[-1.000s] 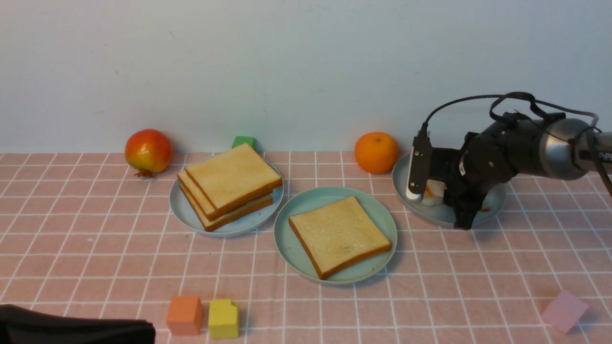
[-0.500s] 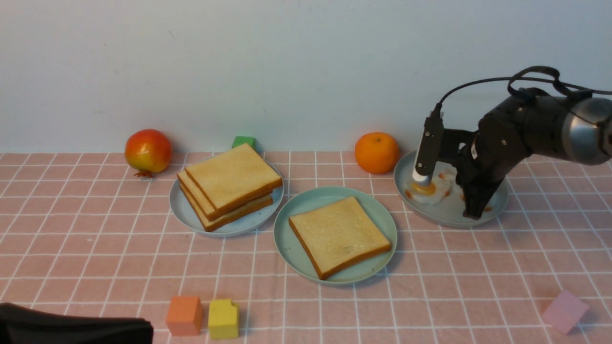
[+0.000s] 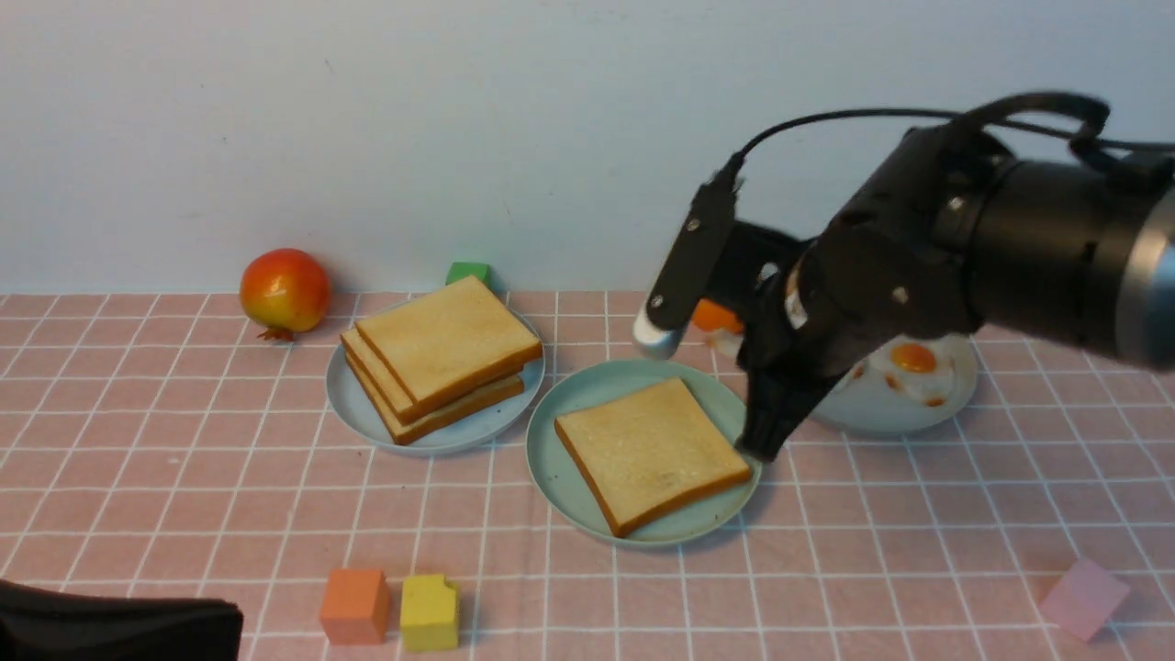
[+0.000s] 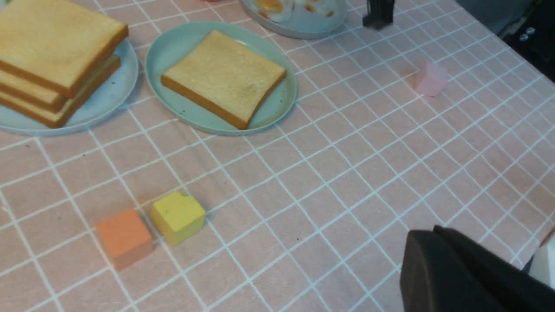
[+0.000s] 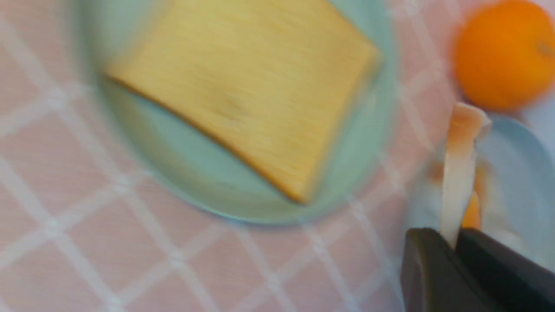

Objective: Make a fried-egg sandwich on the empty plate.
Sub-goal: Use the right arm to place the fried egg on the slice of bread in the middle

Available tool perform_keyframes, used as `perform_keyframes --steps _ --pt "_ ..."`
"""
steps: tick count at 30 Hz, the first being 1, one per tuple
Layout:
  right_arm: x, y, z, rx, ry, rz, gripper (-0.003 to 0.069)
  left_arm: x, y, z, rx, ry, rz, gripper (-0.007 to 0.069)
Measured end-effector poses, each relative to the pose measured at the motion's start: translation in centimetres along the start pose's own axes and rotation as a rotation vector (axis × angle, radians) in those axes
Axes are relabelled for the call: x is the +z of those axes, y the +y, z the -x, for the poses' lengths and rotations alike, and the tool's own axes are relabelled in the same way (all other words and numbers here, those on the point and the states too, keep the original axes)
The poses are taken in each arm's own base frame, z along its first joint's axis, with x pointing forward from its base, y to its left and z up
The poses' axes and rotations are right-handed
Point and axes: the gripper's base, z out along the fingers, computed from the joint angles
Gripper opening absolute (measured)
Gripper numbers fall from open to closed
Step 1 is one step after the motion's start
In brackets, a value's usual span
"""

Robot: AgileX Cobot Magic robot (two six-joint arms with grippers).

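View blurred. Right claw (image 5: 453, 237) pinches a thin fried egg (image 5: 457, 173) edge-on, white with amber tint. One toast slice (image 5: 243, 99) lies flat on mint-green plate (image 5: 143, 145). An orange (image 5: 505, 54) sits just beside a paler plate (image 5: 518, 151). Pink white-lined surface (image 5: 86, 242) under all.

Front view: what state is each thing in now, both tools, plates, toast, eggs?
right tool: shut on fried egg, held edge-on
left tool: well above the table, shut
mint-green plate: holds one toast slice, no egg yet
grey-blue plate: second egg lies on it
toast stack: stacked on pale plate
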Motion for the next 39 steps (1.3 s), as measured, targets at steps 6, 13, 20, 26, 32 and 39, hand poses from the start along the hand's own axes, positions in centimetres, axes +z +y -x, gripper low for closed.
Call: perform_keyframes --steps 6,13,20,26,32,39 --pt "3.0 4.0 2.2 -0.07 -0.061 -0.03 0.0085 0.0 0.1 0.0 0.011 -0.003 0.012 0.0013" --pt "7.5 4.7 2.3 -0.135 -0.052 -0.126 0.0085 0.0 0.1 0.0 0.014 0.002 0.015 0.0013" --pt "8.5 4.9 2.0 -0.107 -0.021 -0.152 0.0085 0.0 0.2 -0.2 0.013 0.017 0.021 0.0013" --pt "8.1 6.0 2.5 -0.131 -0.007 -0.153 0.0085 0.0 0.2 -0.2 0.013 0.017 0.021 0.0013" --pt "7.7 7.2 3.0 -0.151 0.012 -0.151 0.0087 0.0 0.2 -0.2 0.013 0.017 0.021 0.0013" --pt "7.7 7.4 2.8 -0.126 0.031 -0.14 0.0125 0.0 0.2 -0.2 0.013 0.017 0.021 0.0013"
